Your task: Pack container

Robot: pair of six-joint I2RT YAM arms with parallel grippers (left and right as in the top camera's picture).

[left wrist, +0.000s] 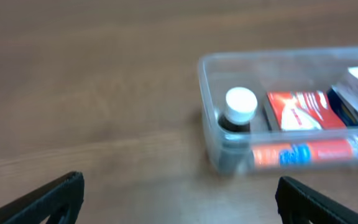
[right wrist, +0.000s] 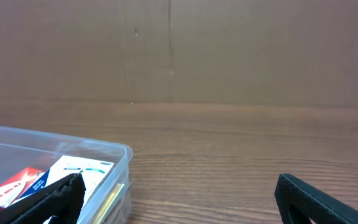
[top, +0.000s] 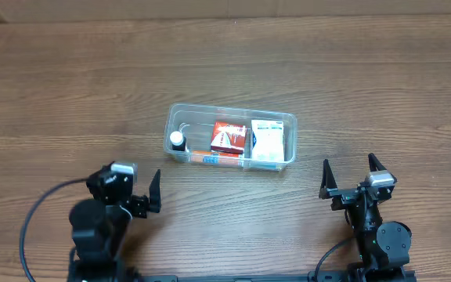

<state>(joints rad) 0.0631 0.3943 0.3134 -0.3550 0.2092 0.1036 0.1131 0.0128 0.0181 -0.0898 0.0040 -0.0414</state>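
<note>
Mid-table, on the wood-grain tabletop (top: 69, 78): clear plastic container (top: 196, 124), sitting flat, long side running left to right, ahead of both arms and roughly between them. Holds four items. At left end, small dark bottle (top: 178, 140) with white cap, upright. At centre, red box (top: 229, 137), lying flat. Just beside it at right end, white box (top: 267, 141) with blue print. Along near wall, orange tube (top: 210, 159) on its side, in front of bottle and red box.

Front-left: left gripper (top: 129, 184), well apart from container, fingers spread wide, nothing between them. Front-right: right gripper (top: 348, 166), near container's right end but not touching, fingers spread too, empty.

Left wrist view blurred; shows container (left wrist: 211, 124) ahead and to the right, bottle (left wrist: 240, 102), red box (left wrist: 303, 111) and orange tube (left wrist: 303, 152) inside, left gripper (left wrist: 179, 205) released over bare wood. Right wrist view shows container corner (right wrist: 73, 144) at lower left with white box (right wrist: 79, 171) and red box (right wrist: 11, 190), right gripper (right wrist: 179, 202) parted, holding nothing.
</note>
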